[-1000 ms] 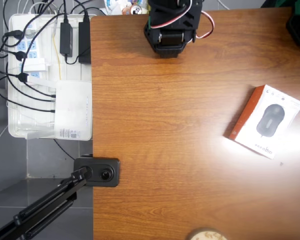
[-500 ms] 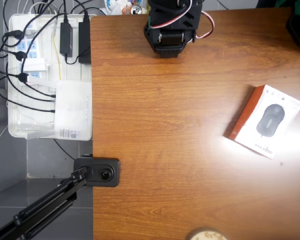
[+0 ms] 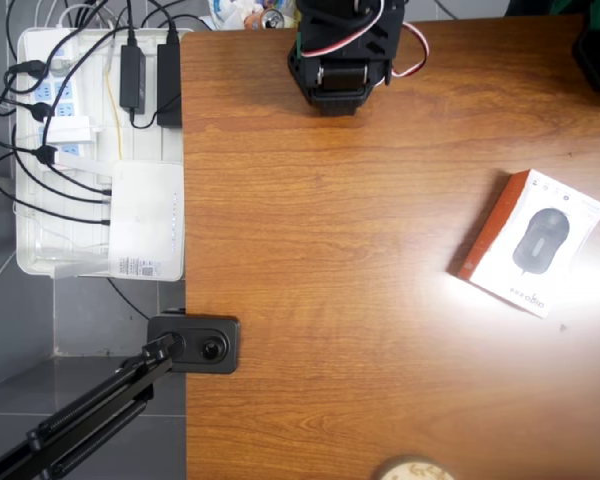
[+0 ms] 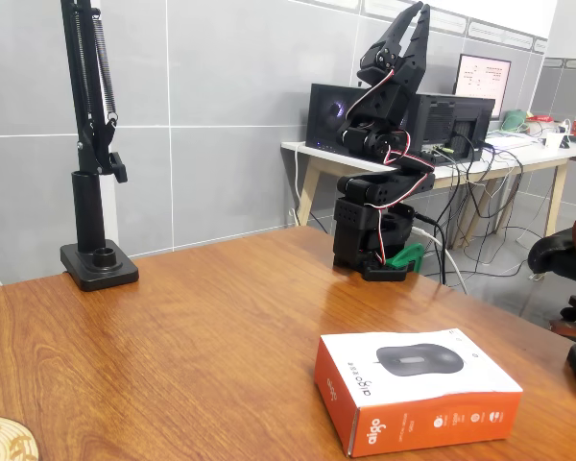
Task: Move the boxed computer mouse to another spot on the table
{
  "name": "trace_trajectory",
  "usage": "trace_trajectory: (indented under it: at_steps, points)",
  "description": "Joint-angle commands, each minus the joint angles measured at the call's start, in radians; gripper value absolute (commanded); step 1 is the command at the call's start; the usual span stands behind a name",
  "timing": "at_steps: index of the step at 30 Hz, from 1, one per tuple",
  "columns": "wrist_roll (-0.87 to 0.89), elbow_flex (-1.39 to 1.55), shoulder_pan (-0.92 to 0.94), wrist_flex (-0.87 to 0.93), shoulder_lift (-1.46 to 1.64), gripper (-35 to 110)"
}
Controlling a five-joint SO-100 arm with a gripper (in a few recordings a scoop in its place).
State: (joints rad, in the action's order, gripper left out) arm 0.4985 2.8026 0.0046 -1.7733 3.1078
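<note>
Boxed computer mouse: the boxed computer mouse (image 3: pixel 531 243) (image 4: pixel 416 389) lies flat on the counter (image 3: pixel 330 300) (image 4: pixel 173 346), face up, near the right edge in the overhead view and turned at a slant to that edge. Its orange-red side faces left in that view. Nothing touches it.

Around it: the wood between the box and the arm base is bare. A round pale wooden disc (image 3: pixel 412 469) (image 4: pixel 2 440) lies at the near edge of the counter, well apart from the box.

Camera mount: a black clamp-mounted camera (image 3: pixel 193 343) sits on the left edge of the counter in the overhead view; in the fixed view its black stand (image 4: pixel 93 173) rises with a spring arm.

Beside the counter: a white tray (image 3: pixel 95 150) with power strips, adapters and black cables stands just left of the counter in the overhead view.

Surface: brown wood grain, glossy, with a bright glare near the box.

Room: grey wall panels behind; a second desk (image 4: pixel 432 154) with monitors and cables further back, and a chair at the right edge.

Arm: the black arm (image 3: pixel 342 50) (image 4: pixel 379 192) stands at the far edge of the counter, folded upward, well apart from the box.

Pincer: the pincer (image 4: pixel 415 21) points up above the base, its jaws a little parted, grasping nothing.
</note>
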Motion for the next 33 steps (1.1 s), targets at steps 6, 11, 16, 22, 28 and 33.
trace_trajectory:
  at_steps: [6,11,16,22,28,33]
  points:
    - [-0.046,-0.230,-0.005,0.997,0.002,0]
    - [0.221,-0.738,-0.411,1.592,-0.469,0]
    - [0.015,-1.197,-0.623,2.252,-0.919,0]
    - [-0.038,-1.160,-0.726,2.293,-1.127,21]
    - [0.224,-1.126,-0.824,2.405,-1.207,74]
    - [0.083,-1.261,-0.854,2.520,-1.385,104]
